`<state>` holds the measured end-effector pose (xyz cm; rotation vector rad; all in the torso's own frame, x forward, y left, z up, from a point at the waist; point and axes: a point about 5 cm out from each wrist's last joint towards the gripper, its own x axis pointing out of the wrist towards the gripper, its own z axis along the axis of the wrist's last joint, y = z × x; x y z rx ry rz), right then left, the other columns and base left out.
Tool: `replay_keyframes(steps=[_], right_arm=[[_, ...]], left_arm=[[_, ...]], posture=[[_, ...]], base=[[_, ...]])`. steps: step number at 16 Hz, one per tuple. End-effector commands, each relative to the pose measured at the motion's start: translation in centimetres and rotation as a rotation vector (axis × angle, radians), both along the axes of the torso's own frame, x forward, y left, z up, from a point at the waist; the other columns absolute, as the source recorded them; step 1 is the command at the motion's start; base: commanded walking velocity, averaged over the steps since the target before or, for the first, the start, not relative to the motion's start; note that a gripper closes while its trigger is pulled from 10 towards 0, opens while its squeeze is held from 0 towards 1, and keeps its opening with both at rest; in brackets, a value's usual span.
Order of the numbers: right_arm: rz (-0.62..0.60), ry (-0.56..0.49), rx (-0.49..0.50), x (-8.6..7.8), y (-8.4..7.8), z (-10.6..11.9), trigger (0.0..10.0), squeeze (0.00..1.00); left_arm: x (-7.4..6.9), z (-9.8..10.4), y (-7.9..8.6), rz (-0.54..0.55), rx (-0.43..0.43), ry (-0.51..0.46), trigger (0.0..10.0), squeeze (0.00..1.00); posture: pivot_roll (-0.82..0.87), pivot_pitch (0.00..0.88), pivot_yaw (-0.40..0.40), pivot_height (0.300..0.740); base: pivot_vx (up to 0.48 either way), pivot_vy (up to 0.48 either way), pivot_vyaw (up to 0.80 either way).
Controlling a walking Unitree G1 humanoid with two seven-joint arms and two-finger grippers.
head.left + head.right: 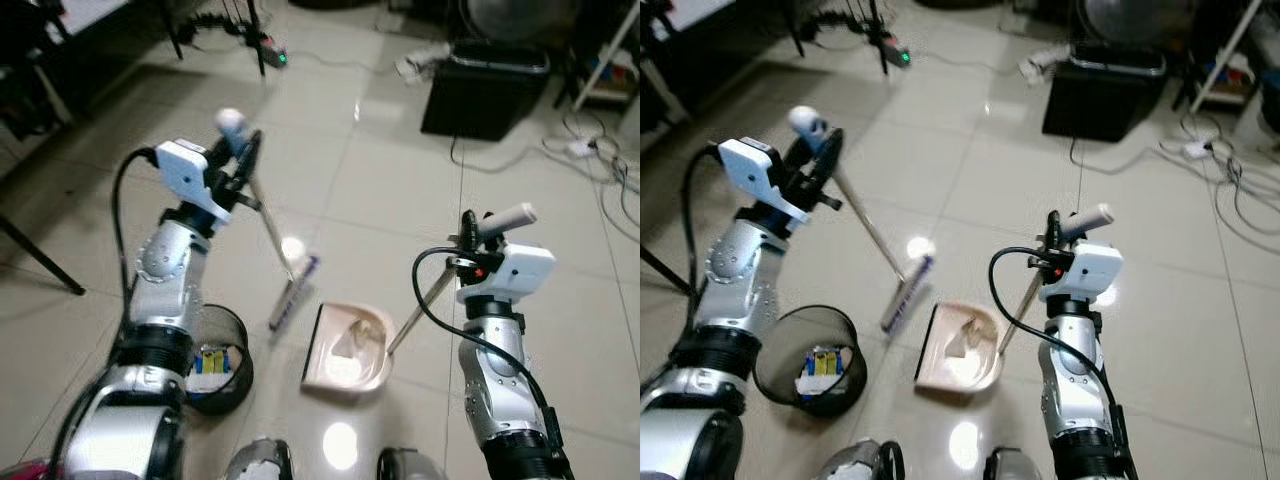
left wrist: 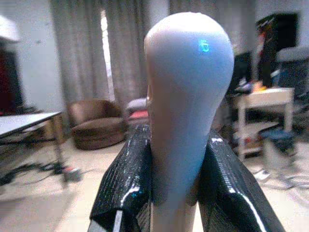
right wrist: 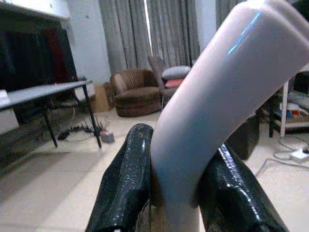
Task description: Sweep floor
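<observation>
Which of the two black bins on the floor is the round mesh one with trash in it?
The wastebasket beside the robot's left arm, near the broom. It is round, open and holds packaging; the black box far ahead is rectangular.

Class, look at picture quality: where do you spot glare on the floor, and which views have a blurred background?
Left eye view: bright lamp glare on the tiles by the broom and below the dustpan. Left wrist view: handle sharp between the fingers, room soft. Right wrist view: background likewise blurred.
</observation>
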<state>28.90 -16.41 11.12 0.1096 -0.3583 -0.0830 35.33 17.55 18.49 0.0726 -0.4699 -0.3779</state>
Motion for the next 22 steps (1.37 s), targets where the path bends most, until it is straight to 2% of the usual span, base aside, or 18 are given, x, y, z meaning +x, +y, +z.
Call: replay_keyframes(steps=[1, 3, 5, 8, 10, 12, 14, 18, 22], right_arm=[[-0.021, -0.057, 0.029, -0.1, -0.7, 1.4, 10.0, 0.0], [-0.034, -0.076, 0.033, -0.1, -1.0, 2.2, 10.0, 0.0], [-0.098, -0.11, 0.036, 0.7, -2.3, 5.6, 10.0, 0.0], [-0.112, -0.147, 0.001, 1.5, -3.0, 9.2, 10.0, 0.0], [-0.041, -0.153, 0.036, 2.4, -2.6, 12.0, 10.0, 0.0], [-0.001, -0.139, 0.053, 2.8, -2.2, 12.9, 10.0, 0.0], [0.053, -0.128, 0.058, 3.0, -1.3, 13.7, 10.0, 0.0], [0.172, -0.127, 0.105, 3.7, 0.9, 16.0, 10.0, 0.0], [0.205, -0.164, 0.118, 4.3, 1.1, 18.2, 10.0, 0.0]], left_arm=[[0.0, -1.0, 0.3, 0.031, 0.046, 0.041, 10.0, 0.0], [-0.3, -2.3, 0.1, 0.028, 0.043, 0.085, 10.0, 0.0], [-1.2, -6.1, -0.1, 0.068, 0.036, 0.243, 10.0, 0.0], [-2.1, -8.7, -0.3, 0.102, 0.074, 0.358, 10.0, 0.0], [-3.2, -10.0, -0.4, 0.103, 0.133, 0.407, 10.0, 0.0], [-3.8, -10.3, 0.1, 0.117, 0.165, 0.412, 10.0, 0.0], [-4.7, -10.5, 1.2, 0.151, 0.191, 0.419, 10.0, 0.0], [-7.5, -10.2, 3.7, 0.265, 0.185, 0.406, 10.0, 0.0], [-9.2, -9.5, 3.6, 0.278, 0.146, 0.417, 10.0, 0.0]], posture=[[-0.03, 0.0, 0.054, 0.74], [-0.04, 0.0, 0.056, 0.74], [-0.06, 0.0, 0.063, 0.74], [-0.07, 0.0, 0.066, 0.74], [-0.07, 0.0, 0.065, 0.74], [-0.07, 0.0, 0.065, 0.74], [-0.07, 0.0, 0.063, 0.74], [-0.05, 0.0, 0.044, 0.74], [-0.03, 0.0, 0.022, 0.74]], base=[[0.0, 0.0, 0.0], [0.0, 0.0, 0.0], [0.0, 0.0, 0.0], [0.0, 0.0, 0.0], [0.0, 0.0, 0.0], [0.0, 0.0, 0.4], [0.0, 0.0, 0.8], [0.0, 0.0, 0.8], [0.0, 0.0, 0.8]])
